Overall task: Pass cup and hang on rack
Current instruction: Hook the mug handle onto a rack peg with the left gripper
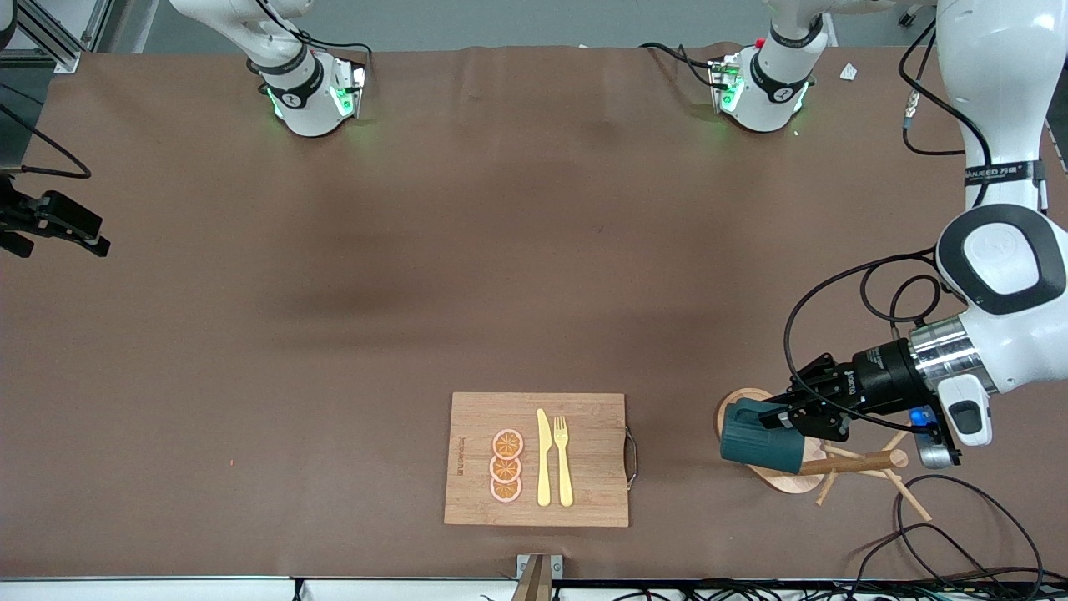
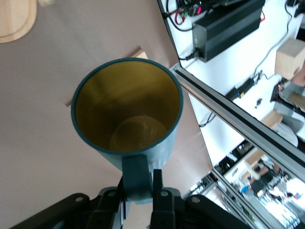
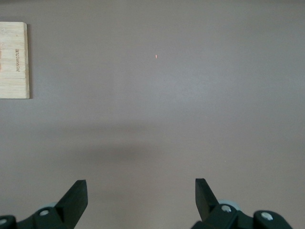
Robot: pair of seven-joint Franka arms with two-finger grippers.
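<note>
My left hand (image 1: 780,415): clenched on the handle of the cup, held over the rack at the left arm's end of the table; in the left wrist view the two fingers (image 2: 159,191) squeeze the handle from both sides.
Cup (image 1: 761,444): dark teal outside, mustard-yellow inside, lying on its side in the air with its body pointing toward the right arm's end of the table; it covers part of the rack's base in the front view. The left wrist view looks straight into its open mouth (image 2: 127,107).
Rack (image 1: 859,462): light wood, oval base flat on the table, round post and thin pegs spreading out from it; the cup is not on any peg, and I cannot tell whether it touches the post.
My right hand (image 1: 58,224): released, fingers (image 3: 74,200) spread wide apart with nothing between them, waiting over bare table at the right arm's end.
Cutting board (image 1: 538,459): bamboo, with a metal handle on its edge toward the rack, lying near the front camera between the two ends of the table, well apart from the rack.
On the board: three orange slices (image 1: 506,466) in a row, and beside them a yellow knife (image 1: 543,457) and a yellow fork (image 1: 563,460), side by side.
Table (image 1: 334,317): covered in brown.
</note>
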